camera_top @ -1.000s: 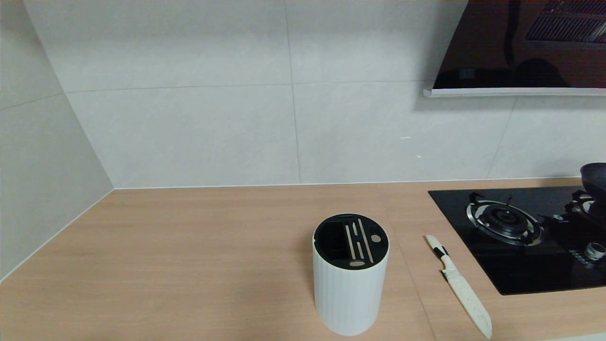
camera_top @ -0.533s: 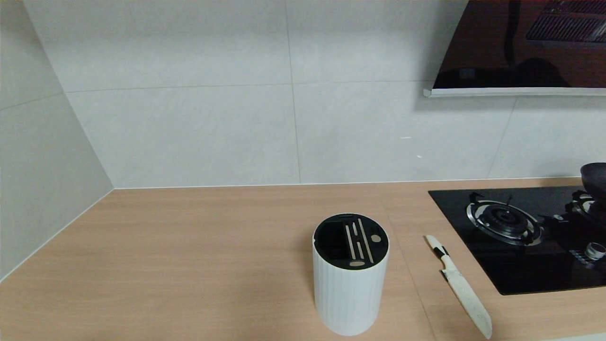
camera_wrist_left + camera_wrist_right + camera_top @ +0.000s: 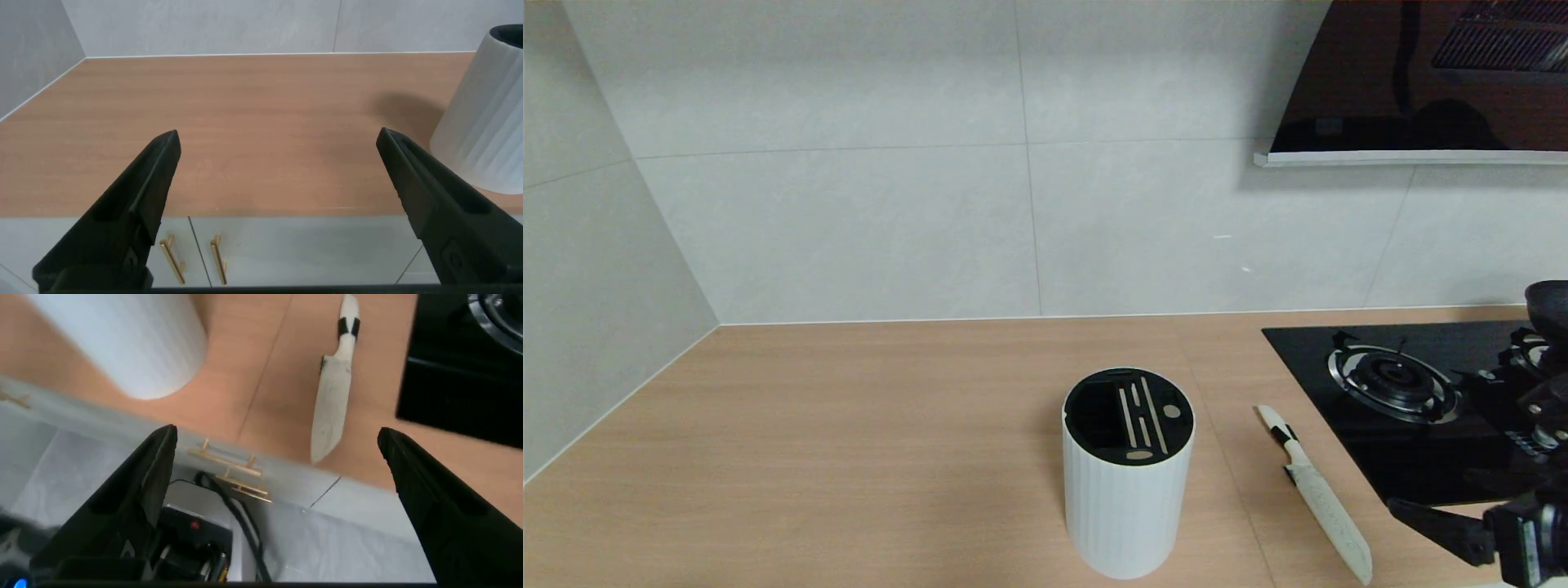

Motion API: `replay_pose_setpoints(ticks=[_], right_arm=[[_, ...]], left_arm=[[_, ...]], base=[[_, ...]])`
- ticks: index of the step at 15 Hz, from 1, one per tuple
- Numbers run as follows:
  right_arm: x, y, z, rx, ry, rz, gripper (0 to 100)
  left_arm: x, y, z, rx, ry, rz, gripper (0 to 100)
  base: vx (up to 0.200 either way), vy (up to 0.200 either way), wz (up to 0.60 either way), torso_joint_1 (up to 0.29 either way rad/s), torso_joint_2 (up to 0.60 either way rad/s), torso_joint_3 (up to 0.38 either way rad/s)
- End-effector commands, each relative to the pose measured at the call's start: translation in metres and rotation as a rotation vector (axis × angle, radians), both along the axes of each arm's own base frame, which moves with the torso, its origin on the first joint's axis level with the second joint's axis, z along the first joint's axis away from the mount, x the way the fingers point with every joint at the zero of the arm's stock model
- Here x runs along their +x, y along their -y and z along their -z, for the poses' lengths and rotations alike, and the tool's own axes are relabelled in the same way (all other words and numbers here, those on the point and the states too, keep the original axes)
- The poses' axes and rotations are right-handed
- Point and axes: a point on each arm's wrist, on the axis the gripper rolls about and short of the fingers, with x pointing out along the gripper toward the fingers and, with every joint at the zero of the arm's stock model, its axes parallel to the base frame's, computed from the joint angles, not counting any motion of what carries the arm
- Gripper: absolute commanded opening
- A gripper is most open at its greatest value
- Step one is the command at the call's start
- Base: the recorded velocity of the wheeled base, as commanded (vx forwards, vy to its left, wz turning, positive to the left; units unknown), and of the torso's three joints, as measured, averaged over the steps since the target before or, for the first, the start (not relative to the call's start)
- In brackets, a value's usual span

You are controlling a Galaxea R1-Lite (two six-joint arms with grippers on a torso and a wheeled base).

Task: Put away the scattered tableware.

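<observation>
A white knife with a black band on its handle lies flat on the wooden counter, between the holder and the hob. The white ribbed cylindrical holder stands upright, its black slotted top showing nothing inside. My right gripper is open and hovers over the counter's front edge, near the blade end of the knife, apart from it. One of its fingers shows at the lower right of the head view. My left gripper is open with nothing in it, at the counter's front edge, left of the holder.
A black gas hob with burner rings fills the counter's right side, with a dark pot at its far edge. A range hood hangs above. Tiled walls close off the back and left. Cabinet fronts with gold handles sit below the counter.
My right gripper has come into the head view at the lower right, near the knife's blade. The knife and holder have not moved.
</observation>
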Motion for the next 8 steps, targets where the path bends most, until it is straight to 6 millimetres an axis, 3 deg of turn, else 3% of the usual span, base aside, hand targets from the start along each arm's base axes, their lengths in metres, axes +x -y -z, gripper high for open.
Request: replay_pose_setpoints(ticks=[1, 3, 5, 8], right_arm=[[0.058, -0.011, 0.012, -0.040, -0.080, 0.013, 100], [0.078, -0.015, 0.017, -0.048, -0.104, 0.014, 100], [0.080, -0.029, 0.026, -0.094, -0.128, -0.003, 100], [0.091, -0.033, 0.057, -0.166, -0.240, 0.040, 100]], left_arm=[[0.000, 0.000, 0.000, 0.000, 0.000, 0.000, 100], [0.000, 0.000, 0.000, 0.000, 0.000, 0.001, 100], [0.000, 0.000, 0.000, 0.000, 0.000, 0.001, 100], [0.000, 0.000, 0.000, 0.000, 0.000, 0.000, 100]], base=[[0.000, 0.000, 0.00, 0.000, 0.00, 0.000], [0.000, 0.000, 0.00, 0.000, 0.00, 0.000], [0.000, 0.000, 0.00, 0.000, 0.00, 0.000], [0.000, 0.000, 0.00, 0.000, 0.00, 0.000]])
